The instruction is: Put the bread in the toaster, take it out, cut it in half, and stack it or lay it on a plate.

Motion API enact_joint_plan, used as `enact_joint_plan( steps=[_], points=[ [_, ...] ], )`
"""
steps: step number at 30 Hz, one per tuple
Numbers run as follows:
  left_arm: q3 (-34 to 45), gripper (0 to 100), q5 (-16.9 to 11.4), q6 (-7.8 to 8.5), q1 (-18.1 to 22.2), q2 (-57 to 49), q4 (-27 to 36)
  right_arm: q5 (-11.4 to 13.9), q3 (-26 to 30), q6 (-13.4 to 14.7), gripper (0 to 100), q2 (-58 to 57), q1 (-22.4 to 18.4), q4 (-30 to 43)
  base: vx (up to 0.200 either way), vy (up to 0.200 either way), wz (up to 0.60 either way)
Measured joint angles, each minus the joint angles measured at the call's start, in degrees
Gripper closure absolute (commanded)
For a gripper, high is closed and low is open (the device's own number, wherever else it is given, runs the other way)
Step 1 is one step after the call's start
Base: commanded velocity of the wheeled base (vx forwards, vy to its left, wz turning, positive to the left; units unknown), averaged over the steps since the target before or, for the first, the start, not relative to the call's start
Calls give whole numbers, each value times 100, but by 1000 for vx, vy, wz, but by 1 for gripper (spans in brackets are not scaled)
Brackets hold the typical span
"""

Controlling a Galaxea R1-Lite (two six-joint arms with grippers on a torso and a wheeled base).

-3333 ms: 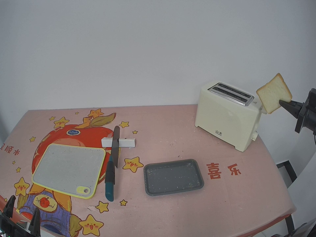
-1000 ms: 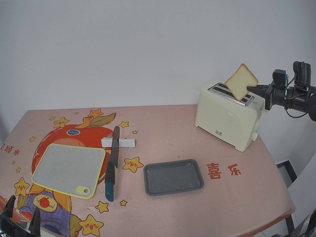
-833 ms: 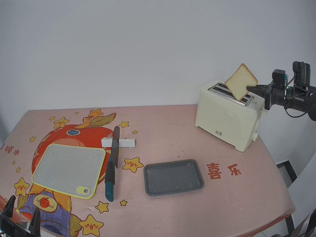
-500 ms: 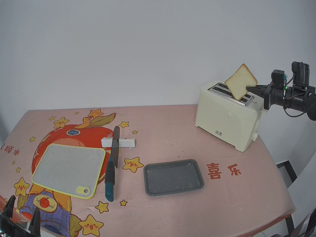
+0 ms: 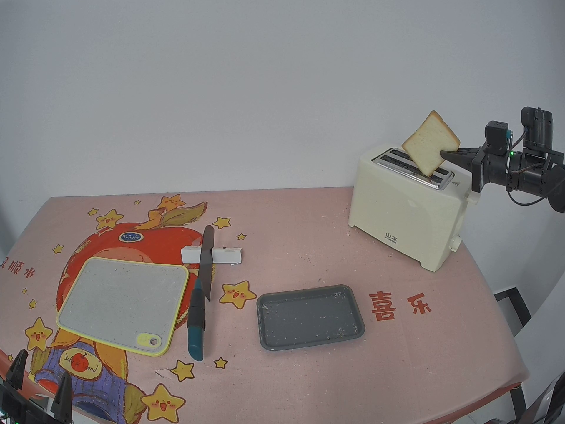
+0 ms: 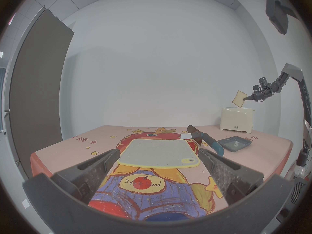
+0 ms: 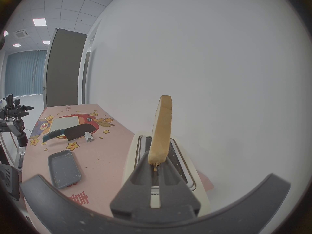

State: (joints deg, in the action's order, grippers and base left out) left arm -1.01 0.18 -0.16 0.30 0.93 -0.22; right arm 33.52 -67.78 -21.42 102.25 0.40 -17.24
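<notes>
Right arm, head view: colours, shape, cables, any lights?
Arm is dark grey to black, jointed in blocky segments. A small camera module sits on the wrist, a thin black cable loops beneath, one green light glows. The tool has slim tapering black fingers.

The bread [image 5: 431, 143] has been carried by the right gripper [image 5: 448, 153] from a spot off the right end of the toaster [image 5: 406, 207], about level with its top, to a place over the toaster's slots. The slice has been brought up and to the left in the head view, and more of the right arm has been drawn into that view, at a greater height. Over the last second the slice has been raised very slightly above the slots.
</notes>
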Motion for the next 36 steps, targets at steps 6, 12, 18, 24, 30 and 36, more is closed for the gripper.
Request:
enact_joint_plan(
  steps=[6,12,18,24,30,36],
  points=[
    [0,0,2,0,2,0,0,0,56,-30,100,13,-22,5,0,0,0],
    [0,0,0,0,2,0,0,-2,100,-52,100,17,-24,-2,0,0,0],
    [0,0,0,0,2,0,-2,-6,202,-118,100,17,-20,0,0,0,0],
    [0,0,-2,0,2,0,-2,-11,268,-124,100,20,-13,2,0,0,0],
    [0,0,-2,0,2,0,0,-77,277,-133,100,20,41,13,0,0,0],
    [0,0,-2,0,2,0,-2,-106,323,-135,100,20,117,13,0,0,0]
  ],
)
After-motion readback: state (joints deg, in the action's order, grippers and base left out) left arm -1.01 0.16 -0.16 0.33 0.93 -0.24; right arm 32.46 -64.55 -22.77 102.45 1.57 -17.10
